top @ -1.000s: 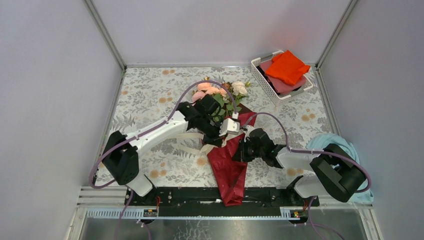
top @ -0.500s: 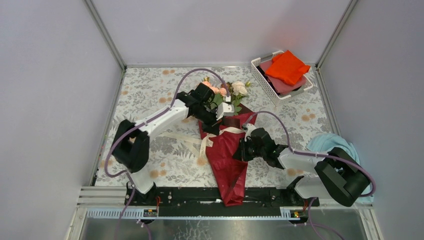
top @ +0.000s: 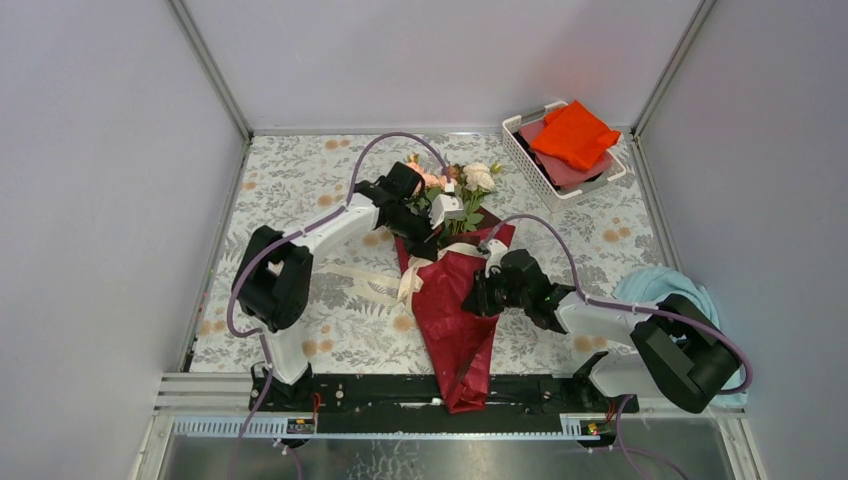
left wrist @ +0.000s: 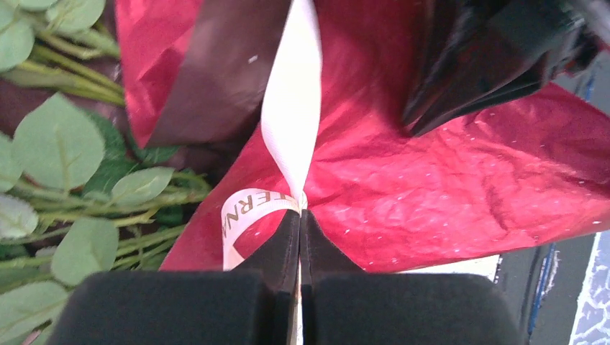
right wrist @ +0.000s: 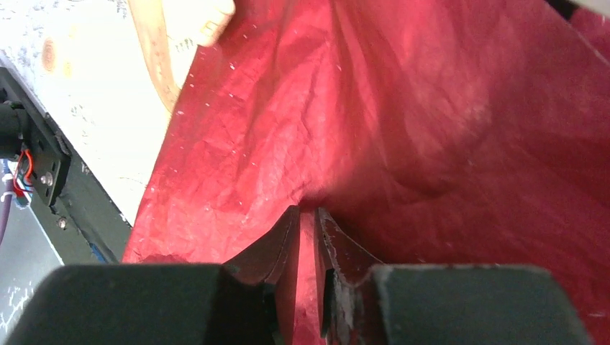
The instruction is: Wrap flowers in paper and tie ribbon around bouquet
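Note:
The flowers [top: 470,178] lie at the back centre, their stems and leaves [left wrist: 57,144] reaching into the dark red paper [top: 455,310]. The paper runs as a crumpled cone down to the front rail. My left gripper [top: 430,245] sits over the cone's top, shut on the cream ribbon [left wrist: 291,115]. The ribbon rises twisted from the left gripper's [left wrist: 300,208] tips across the paper [left wrist: 431,187]. More ribbon [top: 405,285] trails left of the cone. My right gripper [top: 478,295] is at the cone's right edge. In the right wrist view its jaws [right wrist: 308,212] stand slightly apart on a fold of paper [right wrist: 403,108].
A white basket [top: 520,150] at the back right holds an orange cloth [top: 572,133] over a dull pink one. A light blue cloth [top: 660,285] lies by the right arm's base. The black front rail [top: 380,392] runs under the cone's tip. Loose ribbon [right wrist: 155,43] crosses the floral mat.
My left arm has swung back toward the flowers, drawing the ribbon up over the cone's top. The right gripper has crept slightly up the paper's edge, its jaws easing a little.

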Available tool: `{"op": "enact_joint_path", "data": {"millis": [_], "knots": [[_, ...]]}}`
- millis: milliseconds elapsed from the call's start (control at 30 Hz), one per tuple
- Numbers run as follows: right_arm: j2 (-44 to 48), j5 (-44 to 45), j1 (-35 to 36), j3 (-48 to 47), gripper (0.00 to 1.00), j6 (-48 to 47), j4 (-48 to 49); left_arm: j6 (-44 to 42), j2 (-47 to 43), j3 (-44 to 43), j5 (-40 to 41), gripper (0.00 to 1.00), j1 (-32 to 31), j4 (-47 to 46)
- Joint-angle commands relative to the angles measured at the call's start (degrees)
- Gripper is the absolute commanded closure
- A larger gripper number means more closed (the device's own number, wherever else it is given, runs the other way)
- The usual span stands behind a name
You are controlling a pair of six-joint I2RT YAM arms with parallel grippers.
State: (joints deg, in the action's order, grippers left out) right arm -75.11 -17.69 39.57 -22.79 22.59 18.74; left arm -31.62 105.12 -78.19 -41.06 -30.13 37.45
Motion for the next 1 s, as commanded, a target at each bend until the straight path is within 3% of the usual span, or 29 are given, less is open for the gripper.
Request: {"op": "enact_joint_path", "data": {"millis": [0,167,367,467,600,833,967], "knots": [[-0.8,-2.8,-0.4,-4.1,0.79,-4.9,5.9,0.1,-2.6,-0.9,-5.5,1.00,-1.6,-0.5],[-2.0,-3.3,-0.4,-6.0,0.77,-7.1,10.1,-0.7,-1.6,-4.3,-8.9,1.00,-1.6,2.2],[-4.9,-4.8,-2.0,-2.9,0.70,-2.0,24.0,2.7,-3.3,-7.2,-4.9,1.00,-4.3,7.4],[-5.5,-3.9,-2.0,-3.1,0.67,-2.0,24.3,3.9,-4.8,-5.7,-3.8,1.00,-5.8,6.8],[-2.1,-1.5,-2.0,-0.2,0.63,-1.5,26.8,-2.7,-5.2,-5.6,-10.1,1.00,-7.9,12.1],[6.0,1.8,-2.8,4.1,0.62,-2.8,19.6,-17.3,-6.6,-9.0,-14.9,1.00,-16.4,25.1],[8.2,2.6,-3.6,4.2,0.62,-4.0,12.8,-19.4,-4.6,-12.0,-20.0,1.00,-11.2,28.1]]}}
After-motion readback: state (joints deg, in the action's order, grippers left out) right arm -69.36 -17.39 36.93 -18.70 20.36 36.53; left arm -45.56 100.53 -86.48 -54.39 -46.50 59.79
